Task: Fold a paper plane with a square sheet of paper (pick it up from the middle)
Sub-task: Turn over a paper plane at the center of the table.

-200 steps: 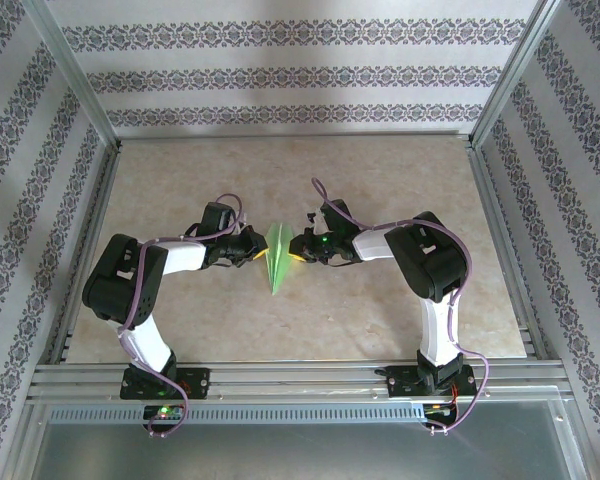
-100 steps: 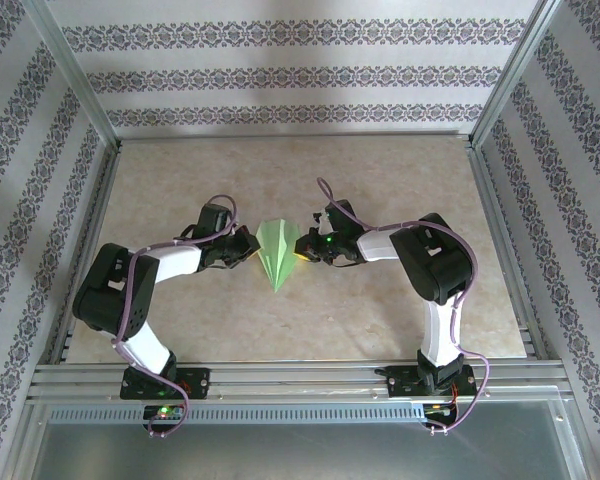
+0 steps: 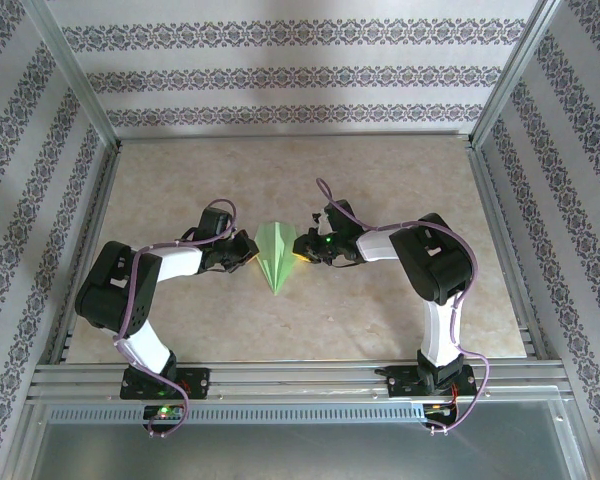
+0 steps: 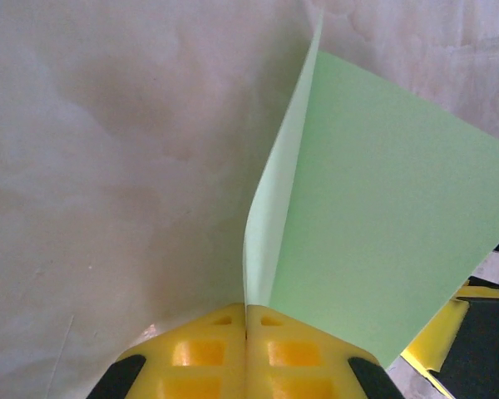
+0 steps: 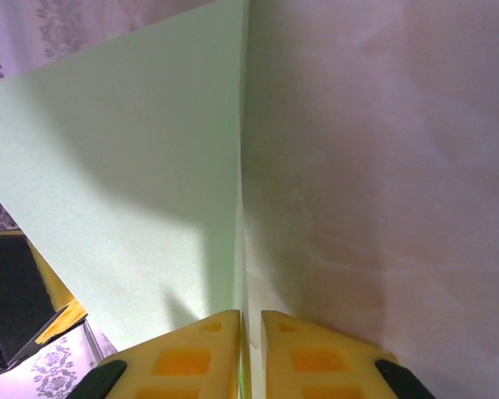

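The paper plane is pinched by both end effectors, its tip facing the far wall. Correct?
No: the top external view shows the paper plane with its tip facing the near edge. Only the left end effector pinches it.

A beige, marbled stone-look tabletop (image 3: 380, 310) lay inside a frame of silvery aluminium rails (image 3: 300, 375), with a perforated grey metal strip (image 3: 280, 413) along the near side, while white wallpapered walls (image 3: 300, 60) banded with dark floral stripes stood behind and at both sides.
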Motion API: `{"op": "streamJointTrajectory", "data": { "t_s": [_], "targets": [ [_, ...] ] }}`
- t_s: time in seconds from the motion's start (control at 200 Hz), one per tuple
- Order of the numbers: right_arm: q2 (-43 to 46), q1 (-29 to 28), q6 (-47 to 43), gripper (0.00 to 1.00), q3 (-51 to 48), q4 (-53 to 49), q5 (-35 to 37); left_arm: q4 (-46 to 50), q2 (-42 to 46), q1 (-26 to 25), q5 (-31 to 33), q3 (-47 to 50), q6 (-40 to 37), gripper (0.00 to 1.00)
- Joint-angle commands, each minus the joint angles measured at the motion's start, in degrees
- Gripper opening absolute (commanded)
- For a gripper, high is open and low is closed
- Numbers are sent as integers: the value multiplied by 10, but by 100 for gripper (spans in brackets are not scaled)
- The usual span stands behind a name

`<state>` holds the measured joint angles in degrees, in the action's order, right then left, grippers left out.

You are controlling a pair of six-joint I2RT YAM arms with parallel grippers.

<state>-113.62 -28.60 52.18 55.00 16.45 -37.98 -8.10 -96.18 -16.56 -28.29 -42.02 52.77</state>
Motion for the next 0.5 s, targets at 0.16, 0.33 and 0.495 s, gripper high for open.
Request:
{"op": "streamJointTrajectory", "data": {
  "t_s": [0.16,0.33,0.495],
  "targets": [
    [6,7,-17,13,14,-16,-4,22,-7,-9,-4,-16,-10,3],
    [7,6,-18,7,18,-20,-4,48,14,-9,-2,-24,-21,11],
    [7,4,-22,7,22,-25,-8,120,75,-20,23,-34,-52,24]
  ]
}}
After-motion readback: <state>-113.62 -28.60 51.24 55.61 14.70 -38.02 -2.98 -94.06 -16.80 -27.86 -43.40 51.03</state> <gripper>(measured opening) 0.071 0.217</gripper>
